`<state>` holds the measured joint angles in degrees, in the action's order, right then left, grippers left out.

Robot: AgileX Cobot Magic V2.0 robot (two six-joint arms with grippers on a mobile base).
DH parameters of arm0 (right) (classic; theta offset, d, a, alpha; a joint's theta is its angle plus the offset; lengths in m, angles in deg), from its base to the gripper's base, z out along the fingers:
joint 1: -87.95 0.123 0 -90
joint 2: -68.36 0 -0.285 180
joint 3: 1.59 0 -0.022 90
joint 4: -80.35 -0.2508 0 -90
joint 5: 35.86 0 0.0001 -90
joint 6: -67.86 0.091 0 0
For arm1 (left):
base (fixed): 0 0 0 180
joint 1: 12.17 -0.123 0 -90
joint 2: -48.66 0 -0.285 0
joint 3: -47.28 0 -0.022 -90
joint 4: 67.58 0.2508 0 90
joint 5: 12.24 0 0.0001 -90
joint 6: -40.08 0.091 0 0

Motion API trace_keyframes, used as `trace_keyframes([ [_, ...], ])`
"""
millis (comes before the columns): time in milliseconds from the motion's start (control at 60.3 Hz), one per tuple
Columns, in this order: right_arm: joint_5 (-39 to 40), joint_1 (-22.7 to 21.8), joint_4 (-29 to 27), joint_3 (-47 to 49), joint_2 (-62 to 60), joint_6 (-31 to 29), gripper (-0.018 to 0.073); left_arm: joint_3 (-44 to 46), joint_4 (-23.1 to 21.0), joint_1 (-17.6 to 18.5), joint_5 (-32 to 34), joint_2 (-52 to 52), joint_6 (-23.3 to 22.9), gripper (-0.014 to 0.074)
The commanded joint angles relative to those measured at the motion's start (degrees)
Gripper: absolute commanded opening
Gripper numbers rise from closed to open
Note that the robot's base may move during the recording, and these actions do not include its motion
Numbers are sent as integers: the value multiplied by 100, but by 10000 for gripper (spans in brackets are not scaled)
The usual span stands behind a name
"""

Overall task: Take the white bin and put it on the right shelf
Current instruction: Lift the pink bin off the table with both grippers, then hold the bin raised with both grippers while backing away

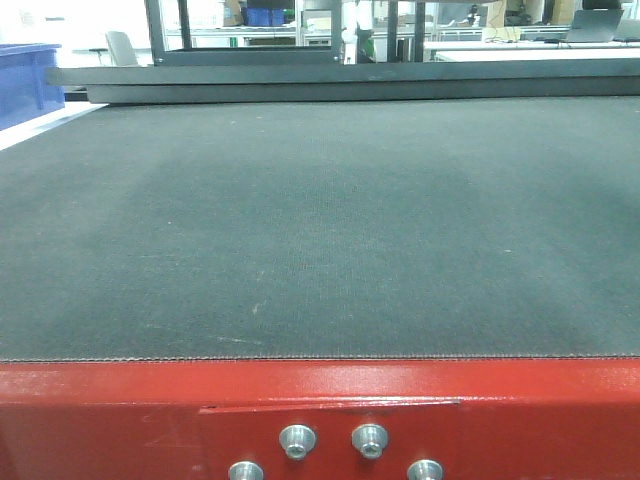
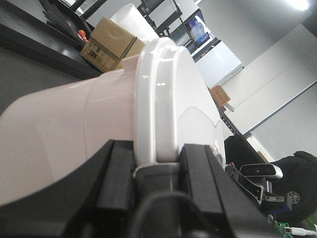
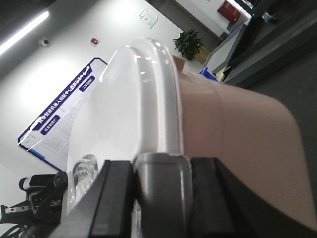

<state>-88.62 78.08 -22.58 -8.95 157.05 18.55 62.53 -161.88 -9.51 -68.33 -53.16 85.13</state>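
Note:
The white bin [image 2: 74,129] fills the left wrist view, tilted, with its off-white, faintly pinkish body and white lipped lid [image 2: 163,99]. My left gripper [image 2: 157,166] is shut on a grey handle at the lid's rim, one black finger [image 2: 119,178] on each side. In the right wrist view the bin [image 3: 237,129] shows the same way, and my right gripper [image 3: 162,173] is shut on the grey handle at its other end. The bin and both grippers are out of the front view. The right shelf is not in view.
The front view shows a red-edged table [image 1: 320,400] with a dark mat [image 1: 320,220] right ahead, and a blue open bin [image 1: 25,80] at its far left. A cardboard box [image 2: 106,42] lies beyond the bin. A potted plant [image 3: 188,42] stands far off.

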Motion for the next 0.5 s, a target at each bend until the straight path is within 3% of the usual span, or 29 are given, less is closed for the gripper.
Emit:
trace_keyframes([
  [0, -2248, 306, -349, 185, -288, -67, 91, 213, -419, 486, -1897, 325, 46, -125],
  [481, -1766, 306, -349, 185, -288, -67, 91, 213, -419, 486, -1875, 325, 46, -125],
])
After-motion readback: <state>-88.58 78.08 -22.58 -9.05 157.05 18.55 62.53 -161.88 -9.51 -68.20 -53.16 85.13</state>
